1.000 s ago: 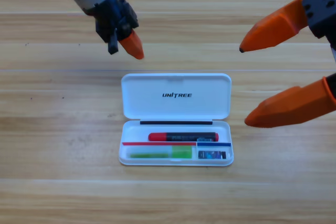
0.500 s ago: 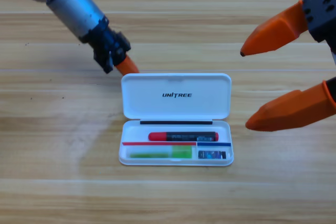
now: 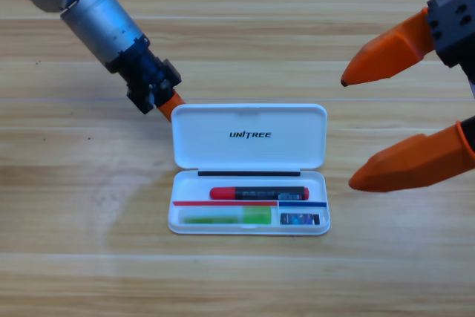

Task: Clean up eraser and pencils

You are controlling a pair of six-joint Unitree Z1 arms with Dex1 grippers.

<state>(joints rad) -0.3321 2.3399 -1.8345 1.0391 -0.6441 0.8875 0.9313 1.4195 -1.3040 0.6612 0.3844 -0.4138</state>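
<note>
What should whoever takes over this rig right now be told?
Left end effector: low at the open lid's upper-left corner.
Right end effector: open, waiting at the right edge.
Red-ended pencil: in the white case's upper slot.
Green pencil: lower-left slot.
Eraser: lower-right pocket.
Done: everything is packed.
Left: probably closing the lid.

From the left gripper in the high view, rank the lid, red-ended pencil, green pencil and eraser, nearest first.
From the left gripper, at the lid's top left corner:
1. Lid, right beside it.
2. Red-ended pencil, upper compartment.
3. Green pencil, lower left compartment.
4. Eraser, lower right compartment.
</note>
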